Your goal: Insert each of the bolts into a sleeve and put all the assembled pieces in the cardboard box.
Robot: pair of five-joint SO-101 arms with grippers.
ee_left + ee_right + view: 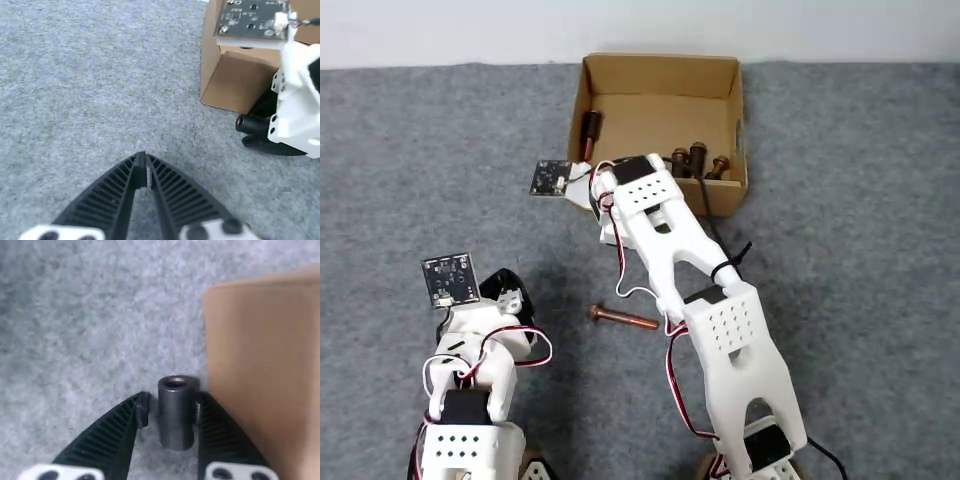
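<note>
Where the right arm reaches far out to the near left corner of the cardboard box (660,60), a dark sleeve (176,412) is between the two black fingers of the right gripper (171,409), which are not yet closed on it. In the right wrist view the sleeve's round open end is seen from close by. The brown wall of the box is seen just beside it, over the grey carpet (75,315). In the left wrist view the same sleeve is seen from the side, on the carpet and just outside the box corner, under the white body of the right arm. The left gripper (145,167) is seen there with its fingers closed tight together and nothing between them. It is held over the carpet, well to the near left of the box. In the high view the inside of the box is shown. One piece (590,130) is laid along the left wall, and three more pieces (698,158) are packed by the near right corner. A copper-coloured bolt (622,318) is also shown in the high view. It is laid flat on the carpet between the two arms, well apart from the box and touched by neither gripper. The sleeve is touching the carpet.
</note>
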